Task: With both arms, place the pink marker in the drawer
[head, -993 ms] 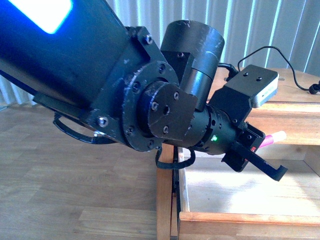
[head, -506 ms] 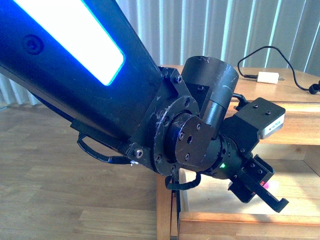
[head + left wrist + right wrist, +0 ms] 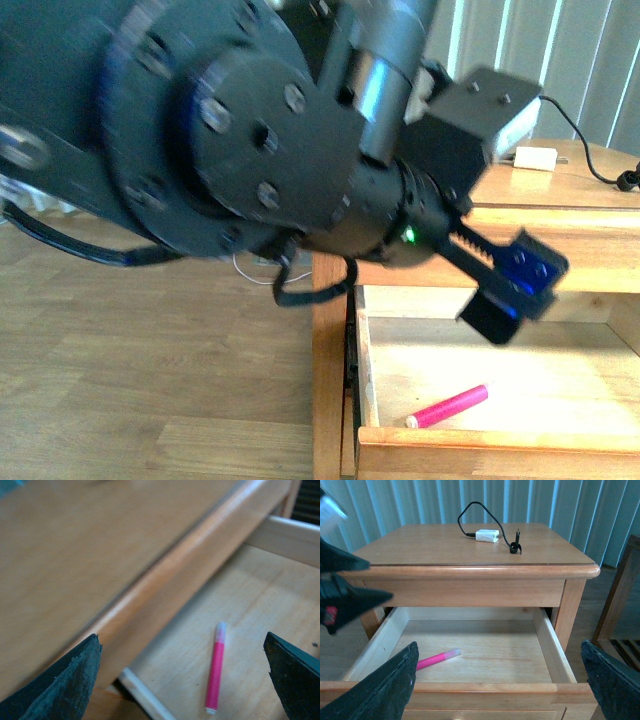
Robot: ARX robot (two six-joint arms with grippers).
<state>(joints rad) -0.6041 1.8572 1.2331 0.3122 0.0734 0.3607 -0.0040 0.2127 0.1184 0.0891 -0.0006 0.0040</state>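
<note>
Filling most of the front view, the left arm (image 3: 230, 150) is rendered blurred and is cut off by the frame, and much of the cabinet (image 3: 330, 380) is hidden behind it. The left gripper (image 3: 508, 295) is held above the open drawer (image 3: 500, 438), with its fingers spread apart and nothing clamped between them. The pink marker (image 3: 447, 406) is laid flat on the drawer floor, close to the front rim and nearer the robot's left wall, with bare pale wood around it. A white charger (image 3: 535, 158) is seen on the top surface, well behind.

In the left wrist view, the fingertips (image 3: 75, 680) are shown wide apart, cut off by opposite frame edges. The pink marker (image 3: 216, 672) is framed between them, beyond, on the drawer floor (image 3: 265, 595). The rounded edge of the top surface (image 3: 165, 580) is blurred.

In the right wrist view, the right gripper (image 3: 498, 647) is shown parted wide and empty, with only its tips visible. The drawer (image 3: 470, 687) is seen pulled out from under the overhanging surface (image 3: 445, 545), its floor largely unoccupied. The pink marker (image 3: 437, 659) is seen near one side wall. A blurred black shape (image 3: 345, 600), cut off by the frame, is hard to make out above that wall. The charger (image 3: 487, 535) and its cable (image 3: 470, 510) are seen on the surface.
</note>
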